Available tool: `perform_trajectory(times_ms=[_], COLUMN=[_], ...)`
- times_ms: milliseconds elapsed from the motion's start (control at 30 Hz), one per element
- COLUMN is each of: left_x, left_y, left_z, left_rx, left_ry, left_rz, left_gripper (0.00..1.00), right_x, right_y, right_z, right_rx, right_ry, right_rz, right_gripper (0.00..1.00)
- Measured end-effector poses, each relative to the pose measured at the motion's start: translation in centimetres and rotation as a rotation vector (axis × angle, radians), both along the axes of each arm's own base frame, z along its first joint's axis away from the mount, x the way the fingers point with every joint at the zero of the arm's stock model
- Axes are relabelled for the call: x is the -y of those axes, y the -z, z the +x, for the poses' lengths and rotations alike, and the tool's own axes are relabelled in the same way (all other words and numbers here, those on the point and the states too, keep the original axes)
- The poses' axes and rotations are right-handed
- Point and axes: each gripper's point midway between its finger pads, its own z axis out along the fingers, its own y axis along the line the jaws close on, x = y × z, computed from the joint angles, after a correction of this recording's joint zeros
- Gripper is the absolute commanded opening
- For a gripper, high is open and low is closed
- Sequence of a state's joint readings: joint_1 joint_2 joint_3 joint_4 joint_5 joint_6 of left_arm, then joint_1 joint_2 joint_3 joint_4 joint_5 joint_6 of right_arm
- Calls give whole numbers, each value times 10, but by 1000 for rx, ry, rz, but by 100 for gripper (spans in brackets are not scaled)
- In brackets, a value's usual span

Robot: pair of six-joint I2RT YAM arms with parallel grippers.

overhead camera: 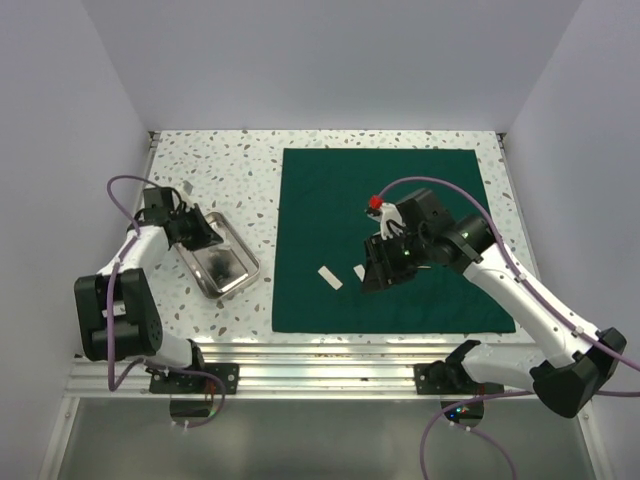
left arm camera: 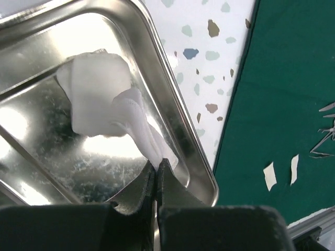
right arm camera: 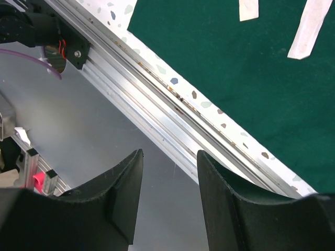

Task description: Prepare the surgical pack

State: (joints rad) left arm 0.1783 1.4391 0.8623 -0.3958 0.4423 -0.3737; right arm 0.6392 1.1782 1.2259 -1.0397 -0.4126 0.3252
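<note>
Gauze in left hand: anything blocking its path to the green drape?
Only the tray rim beside the gauze in the left hand; past it, speckled table up to the drape. Nothing else visible.

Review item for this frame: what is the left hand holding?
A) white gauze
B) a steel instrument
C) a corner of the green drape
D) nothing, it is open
A: in the left wrist view the left hand is pinched shut on a strip of the white gauze, with the metal tray right behind it.
</note>
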Motion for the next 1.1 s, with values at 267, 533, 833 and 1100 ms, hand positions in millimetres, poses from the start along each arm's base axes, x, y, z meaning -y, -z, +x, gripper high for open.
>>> perform_trajectory(times_ms=[267,533,833,1100], left_x=[-16,-16,-12,-21], left_y=[-2,1,32,42], left_z=[37,56,47,37], left_rx=[45,85,24,-22], left_ry=[-22,3,12,-10], left_rz=[-15,-59,-88,-42], left_gripper=[0,0,0,0], right_x=[3,1,0,-1], right_y=[4,9,13,18], right_z=[-3,-1,0,2], right_rx=[-14,-36,-53,-70], right_ry=[9,13,14,14], right_rz=[-9,-23,-35,-47], right_gripper=[50,50,50,50])
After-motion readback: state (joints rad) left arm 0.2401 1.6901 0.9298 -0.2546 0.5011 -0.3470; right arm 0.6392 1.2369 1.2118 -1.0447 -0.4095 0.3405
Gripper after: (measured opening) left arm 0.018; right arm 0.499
